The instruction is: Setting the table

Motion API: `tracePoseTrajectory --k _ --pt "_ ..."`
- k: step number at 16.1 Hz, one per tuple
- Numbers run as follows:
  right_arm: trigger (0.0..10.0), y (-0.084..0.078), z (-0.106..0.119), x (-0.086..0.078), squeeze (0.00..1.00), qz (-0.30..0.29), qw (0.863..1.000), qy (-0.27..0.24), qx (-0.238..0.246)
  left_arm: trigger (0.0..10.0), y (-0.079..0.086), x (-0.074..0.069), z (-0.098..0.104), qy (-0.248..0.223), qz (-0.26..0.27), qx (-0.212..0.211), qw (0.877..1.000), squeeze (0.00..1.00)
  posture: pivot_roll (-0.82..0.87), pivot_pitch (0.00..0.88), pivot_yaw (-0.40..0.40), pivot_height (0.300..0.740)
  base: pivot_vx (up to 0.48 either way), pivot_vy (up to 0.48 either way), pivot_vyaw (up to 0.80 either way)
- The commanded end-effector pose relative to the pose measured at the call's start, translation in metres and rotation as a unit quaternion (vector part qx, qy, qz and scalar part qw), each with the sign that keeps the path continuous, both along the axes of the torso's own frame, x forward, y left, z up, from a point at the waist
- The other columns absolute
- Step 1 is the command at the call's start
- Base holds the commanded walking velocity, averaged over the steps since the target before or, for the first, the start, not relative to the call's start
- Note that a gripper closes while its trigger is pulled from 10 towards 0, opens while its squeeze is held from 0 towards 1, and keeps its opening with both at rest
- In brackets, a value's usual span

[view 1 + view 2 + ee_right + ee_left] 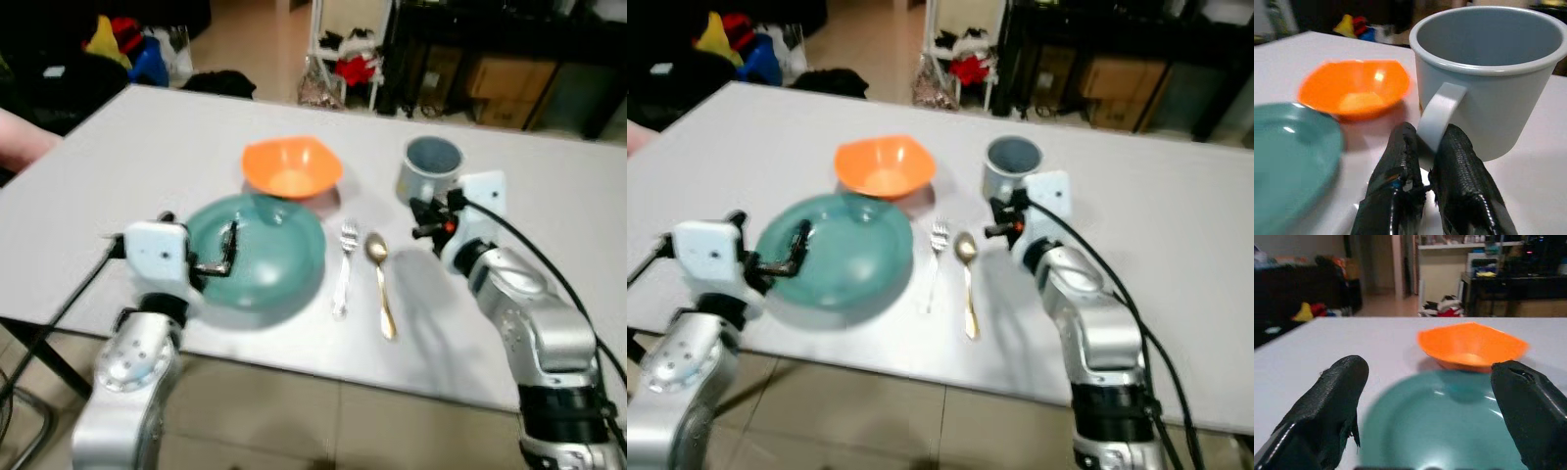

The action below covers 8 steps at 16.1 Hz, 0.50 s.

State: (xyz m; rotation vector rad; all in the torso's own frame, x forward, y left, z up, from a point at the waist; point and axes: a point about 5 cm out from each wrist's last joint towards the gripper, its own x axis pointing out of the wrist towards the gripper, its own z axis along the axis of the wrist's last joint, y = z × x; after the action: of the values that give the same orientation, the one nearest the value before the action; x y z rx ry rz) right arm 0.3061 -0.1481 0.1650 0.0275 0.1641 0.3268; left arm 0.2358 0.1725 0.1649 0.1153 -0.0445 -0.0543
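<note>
A teal plate (260, 257) lies near the table's front edge, with an orange bowl (292, 166) just behind it. To its right lie a silver fork (344, 264) and a gold spoon (381, 279). A grey mug (430, 166) is held upright above the table. My right gripper (426, 217) is shut on the mug's handle (1436, 120), one finger on each side. My left gripper (227, 250) hovers open over the plate's near left part, its fingers (1334, 396) spread wide with nothing between them.
The white table (147, 147) has free room at left and far right. Beyond it are a floor, a white rack (348, 49), dark furniture and coloured clutter (122, 44). A person's arm (20, 137) shows at the left edge.
</note>
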Motion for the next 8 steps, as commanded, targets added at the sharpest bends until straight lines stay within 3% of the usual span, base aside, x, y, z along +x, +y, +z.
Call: tracePoseTrajectory --k 1,6,8 --pt "10.0 0.0107 0.0028 0.0028 0.00 0.027 1.000 -0.006 0.012 10.0 0.0035 -0.0004 0.0036 0.000 -0.006 0.017 1.000 0.00 -0.12 0.016 -0.012 0.740 0.386 0.000 0.00" --pt "10.0 0.0079 0.0060 0.0099 0.00 0.011 1.000 -0.015 0.004 10.0 0.0049 -0.0013 0.0073 0.002 -0.024 0.032 0.999 0.00 -0.11 0.030 -0.004 0.740 0.367 0.000 0.00" --pt "10.0 0.0037 0.0118 0.0087 0.00 -0.011 1.000 -0.027 0.007 10.0 0.0035 -0.0031 0.0107 0.000 -0.037 0.027 0.999 0.00 -0.11 0.037 0.002 0.740 0.000 0.000 0.00"
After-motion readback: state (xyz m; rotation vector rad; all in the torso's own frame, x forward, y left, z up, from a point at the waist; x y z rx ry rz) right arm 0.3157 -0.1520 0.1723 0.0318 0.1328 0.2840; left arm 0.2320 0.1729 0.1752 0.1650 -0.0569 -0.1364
